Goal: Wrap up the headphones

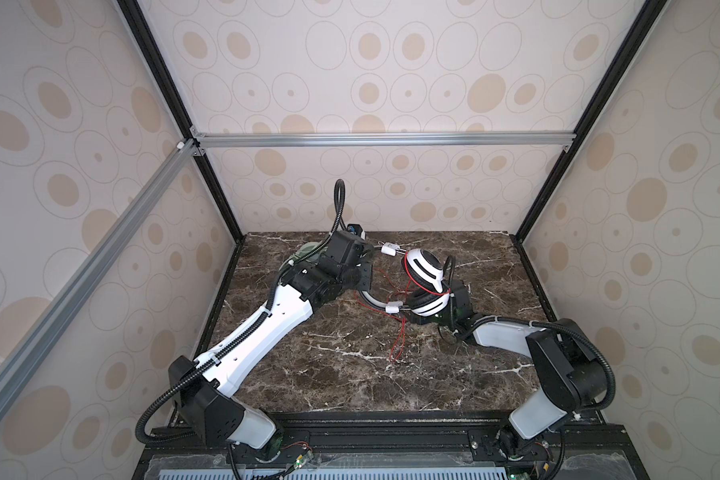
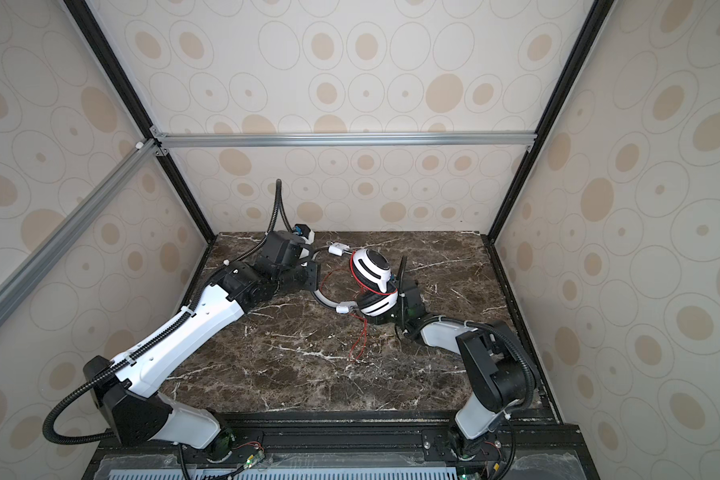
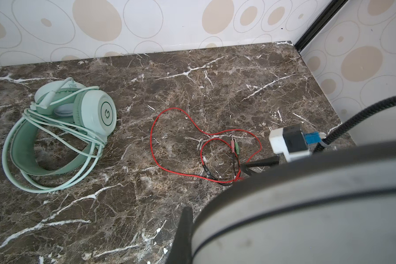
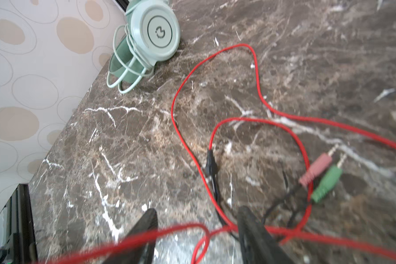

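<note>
red cable [image 4: 172,112] across right hand [image 4: 197,209] — apart | left hand [image 1: 364,281] clamped on white-and-black headphones [image 1: 422,268] | mint headphones [image 3: 96,109] — round logo

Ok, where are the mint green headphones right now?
The mint green headphones lie on the marble table near its far left corner, mostly hidden behind the left arm in both top views, with the red cable beside them.

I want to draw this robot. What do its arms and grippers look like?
The left arm and right arm have smooth white shells between chunky black joints. A black ribbed hose runs along each, tied on with white zip ties. The right gripper has dark, pointed fingers.
</note>
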You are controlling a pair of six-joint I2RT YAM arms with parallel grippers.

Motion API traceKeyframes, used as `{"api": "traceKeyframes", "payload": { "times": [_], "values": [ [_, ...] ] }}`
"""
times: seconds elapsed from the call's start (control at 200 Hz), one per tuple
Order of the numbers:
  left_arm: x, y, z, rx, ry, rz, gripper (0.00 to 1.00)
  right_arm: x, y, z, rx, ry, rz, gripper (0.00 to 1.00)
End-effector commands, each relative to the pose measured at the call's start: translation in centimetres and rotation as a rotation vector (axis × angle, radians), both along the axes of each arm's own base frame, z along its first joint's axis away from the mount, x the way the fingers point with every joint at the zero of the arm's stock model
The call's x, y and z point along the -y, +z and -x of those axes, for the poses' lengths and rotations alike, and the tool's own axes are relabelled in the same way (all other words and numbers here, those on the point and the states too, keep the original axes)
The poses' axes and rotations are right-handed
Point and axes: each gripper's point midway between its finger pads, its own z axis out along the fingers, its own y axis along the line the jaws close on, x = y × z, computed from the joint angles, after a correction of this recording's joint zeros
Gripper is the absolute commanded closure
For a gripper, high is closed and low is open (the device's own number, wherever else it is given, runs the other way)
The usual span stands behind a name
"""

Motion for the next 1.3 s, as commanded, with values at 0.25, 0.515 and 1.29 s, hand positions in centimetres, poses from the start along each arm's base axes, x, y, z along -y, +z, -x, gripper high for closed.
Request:
{"api": "traceKeyframes", "payload": {
  "times": [0.25,0.515,1.29],
  "values": [
    [0.2,6.4,0.7,0.115,0.0,0.176,1.0,0.5,1.6,-3.9,0.065,-0.12,0.047,0.71],
    [-1.1,13.3,0.6,0.075,0.101,0.234,1.0,2.6,11.7,-5.1,0.241,-0.192,0.152,1.0],
    [-2.7,21.0,-1.2,0.181,0.141,0.486,1.0,5.7,26.5,-2.7,0.223,-0.161,0.381,1.0]
  ]
}}
